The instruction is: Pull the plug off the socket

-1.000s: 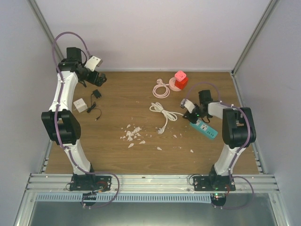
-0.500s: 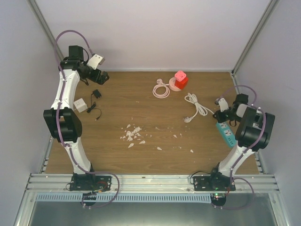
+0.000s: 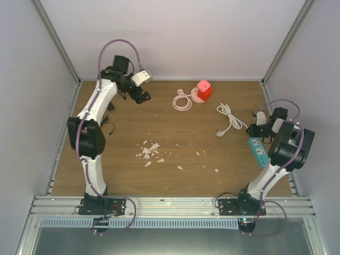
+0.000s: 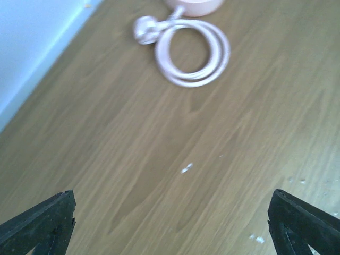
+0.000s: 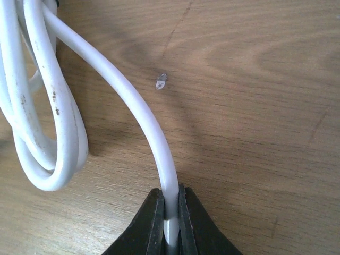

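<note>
The socket is a teal power strip (image 3: 257, 152) lying by the table's right edge. A white cable (image 3: 228, 118) coils left of it, its loose end (image 3: 218, 133) resting on the wood. My right gripper (image 3: 254, 127) sits just above the strip. In the right wrist view it (image 5: 171, 212) is shut on the white cable (image 5: 135, 103), with the coil (image 5: 45, 133) to its left. The cable's plug lies in view on the wood, away from the strip. My left gripper (image 3: 142, 96) hovers open at the back, left of a pink cord, its fingertips (image 4: 40, 223) wide apart over bare wood.
A red and pink cube (image 3: 204, 89) stands at the back centre with a coiled pink cord (image 3: 182, 101) beside it, also seen in the left wrist view (image 4: 191, 53). White crumbs (image 3: 150, 151) litter the middle. Grey walls close in left, right and behind.
My right gripper has dragged the white cable and the teal strip from mid-right to the right edge. My left arm has swung from the back-left corner toward the pink cord.
</note>
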Robot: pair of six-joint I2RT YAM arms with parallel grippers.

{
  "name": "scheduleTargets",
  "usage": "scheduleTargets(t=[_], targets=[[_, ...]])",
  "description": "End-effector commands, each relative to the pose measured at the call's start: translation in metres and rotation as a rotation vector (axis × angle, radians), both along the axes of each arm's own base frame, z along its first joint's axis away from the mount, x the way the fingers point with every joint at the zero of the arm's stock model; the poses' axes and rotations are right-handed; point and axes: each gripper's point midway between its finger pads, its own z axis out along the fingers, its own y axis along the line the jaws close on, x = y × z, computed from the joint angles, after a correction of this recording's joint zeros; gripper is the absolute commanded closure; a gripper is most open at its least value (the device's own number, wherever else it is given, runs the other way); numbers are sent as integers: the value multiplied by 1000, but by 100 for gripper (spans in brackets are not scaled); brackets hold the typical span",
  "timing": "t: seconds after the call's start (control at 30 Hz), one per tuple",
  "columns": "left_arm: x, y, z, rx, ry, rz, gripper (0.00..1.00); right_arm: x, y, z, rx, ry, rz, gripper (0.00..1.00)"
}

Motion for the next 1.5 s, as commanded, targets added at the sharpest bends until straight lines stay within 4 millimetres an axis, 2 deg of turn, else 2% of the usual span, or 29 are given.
scheduleTargets(t=[0.0, 0.03, 0.1, 0.27, 0.43, 0.7, 0.83, 1.07, 1.3, 1.47], targets=[[-2, -56, -23, -20, 4, -176, 1, -30, 14, -20, 73, 140, -61, 90], [-3, -67, -25, -25, 5, -200, 1, -31, 15, -21, 75, 144, -54, 86], [0, -89, -43, -29, 21, -227, 1, -33, 15, -21, 72, 149, -45, 77], [11, -124, -67, -83, 7, -264, 4, -31, 14, -12, 60, 139, -26, 47], [16, -154, -88, -137, -7, -354, 5, -25, 12, 0, 51, 121, -18, 32], [37, -177, -111, -202, -29, -339, 6, -20, 9, 15, 40, 101, -12, 21], [46, -188, -118, -215, -56, -341, 6, -20, 9, 19, 35, 95, -7, 19], [50, -205, -147, -149, -97, -358, 5, -18, 7, 24, 26, 93, -3, 18], [49, -199, -174, -81, -71, -354, 6, -12, 7, 39, 22, 53, 12, 10], [37, -195, -178, -54, -24, -370, 7, -4, 7, 49, 25, 16, 25, 6]])
